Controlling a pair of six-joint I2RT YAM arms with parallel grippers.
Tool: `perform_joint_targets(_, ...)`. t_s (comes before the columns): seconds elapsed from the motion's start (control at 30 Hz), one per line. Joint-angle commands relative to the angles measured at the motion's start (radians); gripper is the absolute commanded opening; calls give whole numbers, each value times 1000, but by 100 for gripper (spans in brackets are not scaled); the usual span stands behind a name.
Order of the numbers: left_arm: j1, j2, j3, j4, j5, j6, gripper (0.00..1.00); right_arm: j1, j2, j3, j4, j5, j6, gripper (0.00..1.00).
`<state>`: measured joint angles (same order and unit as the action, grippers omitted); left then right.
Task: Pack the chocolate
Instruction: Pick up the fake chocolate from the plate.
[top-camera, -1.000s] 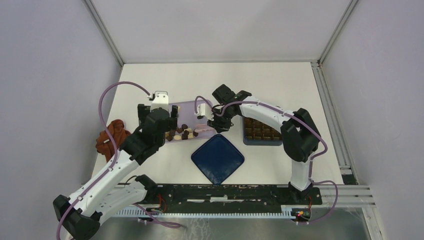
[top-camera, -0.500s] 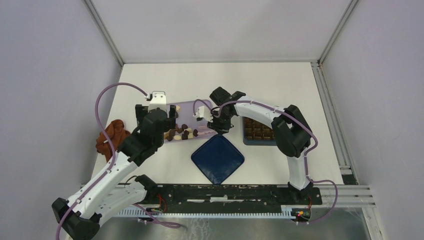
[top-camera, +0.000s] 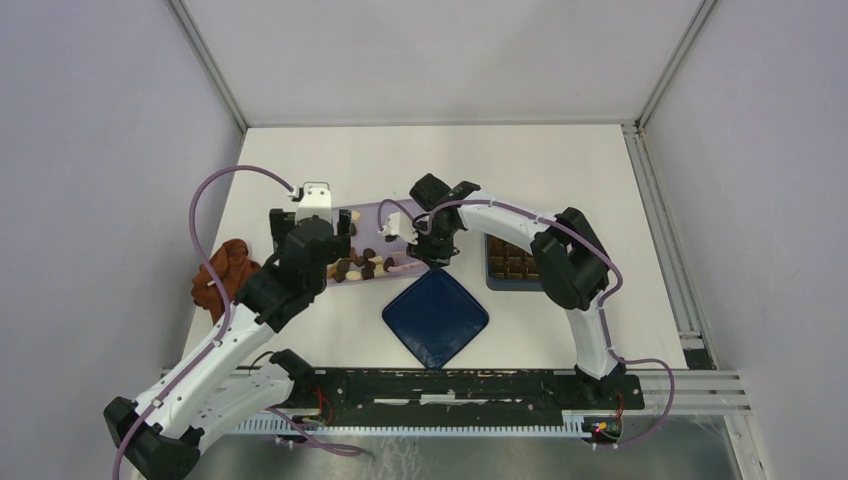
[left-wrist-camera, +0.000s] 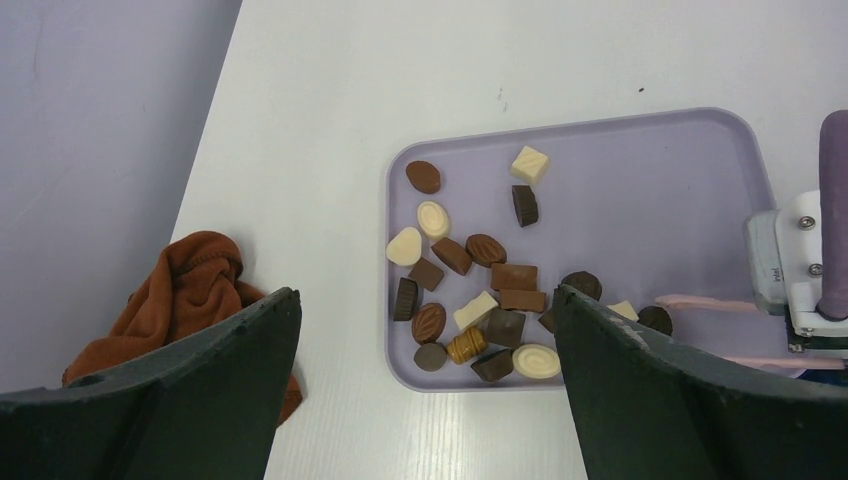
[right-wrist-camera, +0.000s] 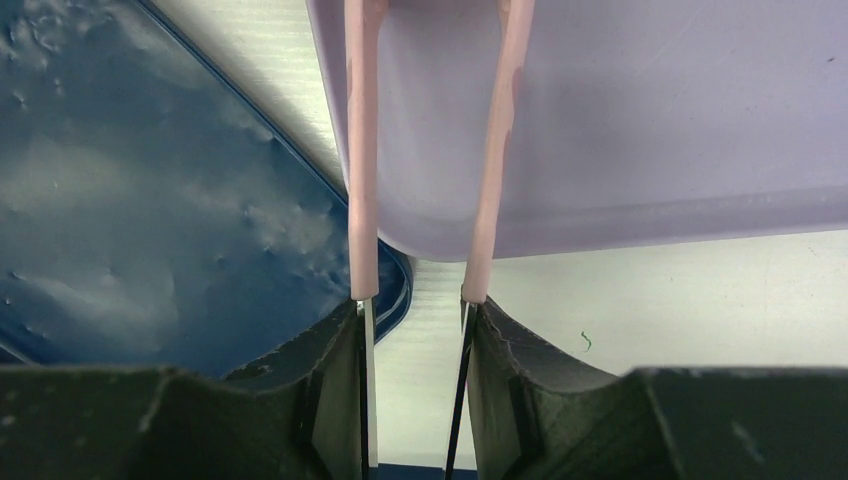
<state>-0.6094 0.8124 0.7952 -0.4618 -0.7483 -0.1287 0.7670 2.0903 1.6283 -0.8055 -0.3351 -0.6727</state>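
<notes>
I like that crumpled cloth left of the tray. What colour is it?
Reddish-brown, like rust. The cloth shows best in the left wrist view.

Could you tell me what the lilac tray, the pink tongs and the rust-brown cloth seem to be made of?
The lilac tray: likely moulded plastic, smooth and matte, with a rounded rim. The pink tongs: probably plastic or silicone, in thin, evenly coloured strips. The rust-brown cloth: soft fabric, perhaps fleece, bunched in folds.
</notes>
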Motion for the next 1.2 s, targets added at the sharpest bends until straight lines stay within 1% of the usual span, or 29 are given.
perform_joint_targets(0.0,9,-13,4,37,11,26,99,15,14,59,-12,13,17,42)
perform_joint_targets(0.37,13,-14,4,38,20,29,99,27,57,117,-31,34,40,43)
perform_joint_targets(0.47,15,-12,4,38,22,29,99,28,63,122,-36,42,41,42)
perform_joint_targets(0.57,15,-12,3,40,23,28,99,28,52,110,-35,53,42,38)
perform_joint_targets(0.67,16,-11,2,40,26,29,99,28,26,85,-26,61,42,31)
perform_joint_targets(0.8,16,-12,3,41,30,29,99,28,-5,57,-12,54,42,27)
perform_joint_targets(0.97,17,-3,2,40,33,29,99,23,-21,61,-6,48,48,24)
perform_joint_targets(1.17,17,0,1,40,36,29,99,6,-68,27,10,13,52,23)
